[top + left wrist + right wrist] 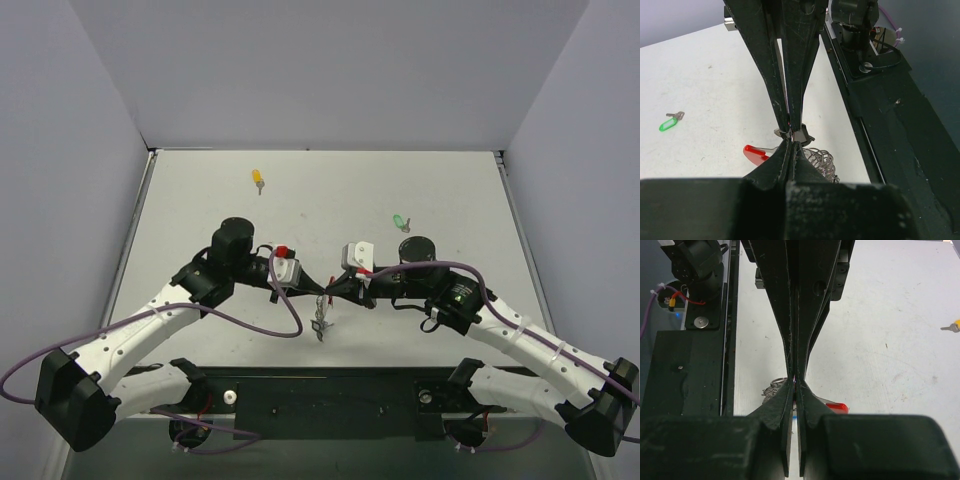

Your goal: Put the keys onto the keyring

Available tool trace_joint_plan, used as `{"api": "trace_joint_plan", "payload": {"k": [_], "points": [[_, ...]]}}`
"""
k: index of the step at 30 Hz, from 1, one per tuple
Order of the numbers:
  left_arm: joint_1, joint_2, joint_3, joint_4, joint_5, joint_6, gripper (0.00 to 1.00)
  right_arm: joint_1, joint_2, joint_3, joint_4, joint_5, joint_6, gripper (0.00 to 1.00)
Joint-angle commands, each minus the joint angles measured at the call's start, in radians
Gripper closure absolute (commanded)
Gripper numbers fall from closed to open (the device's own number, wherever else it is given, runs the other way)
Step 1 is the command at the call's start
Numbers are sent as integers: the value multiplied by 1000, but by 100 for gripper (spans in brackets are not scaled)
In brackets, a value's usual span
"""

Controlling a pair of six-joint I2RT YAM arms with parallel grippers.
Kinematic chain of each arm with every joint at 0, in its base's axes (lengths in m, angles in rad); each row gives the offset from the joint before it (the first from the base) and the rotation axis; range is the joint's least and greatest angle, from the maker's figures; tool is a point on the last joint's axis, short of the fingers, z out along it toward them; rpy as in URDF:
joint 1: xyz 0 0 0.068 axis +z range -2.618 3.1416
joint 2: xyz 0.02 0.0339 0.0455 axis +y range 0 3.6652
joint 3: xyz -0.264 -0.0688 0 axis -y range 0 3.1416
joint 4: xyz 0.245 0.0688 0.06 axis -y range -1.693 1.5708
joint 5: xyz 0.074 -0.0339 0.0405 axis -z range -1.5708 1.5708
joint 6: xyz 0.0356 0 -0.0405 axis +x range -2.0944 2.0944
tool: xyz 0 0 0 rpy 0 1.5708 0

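Pose. Left arm (pixel 150 335) comes in from the near-left corner, elbow bent, wrist turned toward the centre. Right arm (pixel 520 335) mirrors it from the near-right corner. The left gripper (pixel 316 288) and right gripper (pixel 335 289) meet tip to tip over the near middle of the white table (pixel 450 190), just beyond the black mounting rail (pixel 330 395).

Jaws. On the left wrist camera, the left gripper's (pixel 791 146) two black fingers are pressed together with no gap at the tips. On the right wrist camera, the right gripper (pixel 796 382) is likewise fully closed. Each camera shows the opposing pair coming in from the top, also closed.

Count. One small silvery wire keyring (pixel 320 322) with a red plastic tag (pixel 756 154). Two keys lying loose: one small silver yellow-headed key (pixel 258 180) and one small silver green-headed key (pixel 401 222).

Position. The keyring sits right at the meeting fingertips and hangs on their near side in the top view. In the left wrist view, its wire coil (pixel 822 161) is right of the tips and the tag is left of them. In the right wrist view the tag (pixel 836 407) is on the right. Cannot tell which pair actually pinches it. A small dark and silver piece (pixel 801 135) sits between the tips; identity unclear.

The yellow-headed key is far left, well apart from both grippers. The green-headed key is right of centre, just beyond the right wrist.
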Motion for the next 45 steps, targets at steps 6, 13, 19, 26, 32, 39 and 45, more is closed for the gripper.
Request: {"api": "trace_joint_plan", "payload": {"k": [6,13,19,26,32,39,45], "points": [[-3,-33,-49,266,65,-168,100,4,7,28,78,44,43,100],[-3,-15,-41,278,94,-199,100,18,12,37,52,72,0,100],[-1,-6,-46,300,91,-245,100,24,12,45,21,58,-35,100],[-1,6,-57,378,109,-314,100,36,18,46,1,63,-51,100],[-3,16,-81,476,139,-399,100,32,18,48,-16,41,-48,100],[-1,-17,-101,479,102,-359,100,10,19,32,23,23,56,100],[-3,-50,-123,464,77,-293,100,-25,30,28,62,-6,164,100]]}}
